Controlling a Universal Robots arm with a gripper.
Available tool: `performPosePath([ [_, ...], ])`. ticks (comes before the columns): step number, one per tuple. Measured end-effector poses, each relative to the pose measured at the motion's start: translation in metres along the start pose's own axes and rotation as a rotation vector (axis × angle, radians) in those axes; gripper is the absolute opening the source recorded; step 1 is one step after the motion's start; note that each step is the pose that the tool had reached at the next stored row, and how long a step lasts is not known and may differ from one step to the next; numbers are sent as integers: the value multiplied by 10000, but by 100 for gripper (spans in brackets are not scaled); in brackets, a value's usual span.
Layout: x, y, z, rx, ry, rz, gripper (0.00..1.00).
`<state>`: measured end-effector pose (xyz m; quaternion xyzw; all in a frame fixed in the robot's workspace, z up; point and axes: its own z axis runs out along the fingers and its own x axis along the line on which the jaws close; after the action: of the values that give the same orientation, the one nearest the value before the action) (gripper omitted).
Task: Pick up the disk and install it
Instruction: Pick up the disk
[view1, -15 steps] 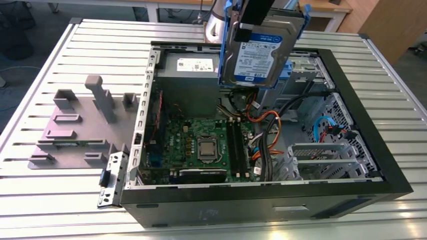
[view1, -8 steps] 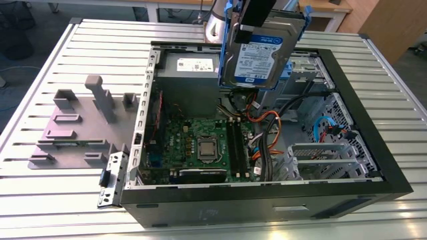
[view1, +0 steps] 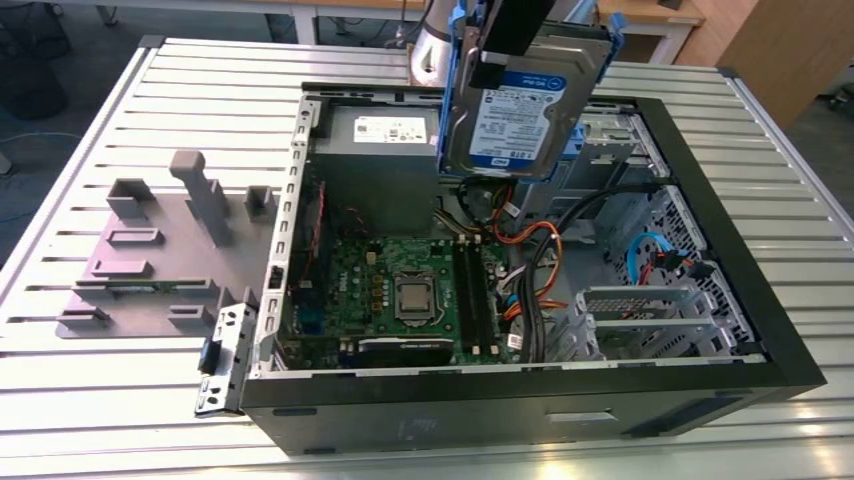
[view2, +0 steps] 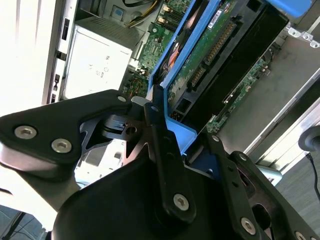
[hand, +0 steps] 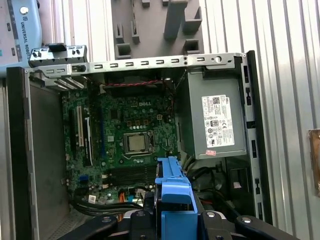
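The disk (view1: 521, 112), one drive with a blue-and-white label and blue rails, hangs tilted in open air above the single open computer case (view1: 747, 300), clamped by a rail in the closed gripper (view2: 182, 140), beside one grey white-stickered power supply (view1: 380, 165), on the slatted desk (view1: 147, 420).

gripper (view2: 182, 145): black links, silver screws | arm (view1: 430, 45): silver-grey tube | joint cap (hand: 20, 35): light blue
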<state>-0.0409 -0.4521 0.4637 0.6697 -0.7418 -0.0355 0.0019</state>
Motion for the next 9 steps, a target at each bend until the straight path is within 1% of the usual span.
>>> performPosePath([
  [2,0,-2,0,3,39,-10,37],
  [4,1,-5,2,5,64,-22,37],
  [6,3,-5,2,5,76,-27,37],
  [9,13,-7,5,6,76,-27,37],
])
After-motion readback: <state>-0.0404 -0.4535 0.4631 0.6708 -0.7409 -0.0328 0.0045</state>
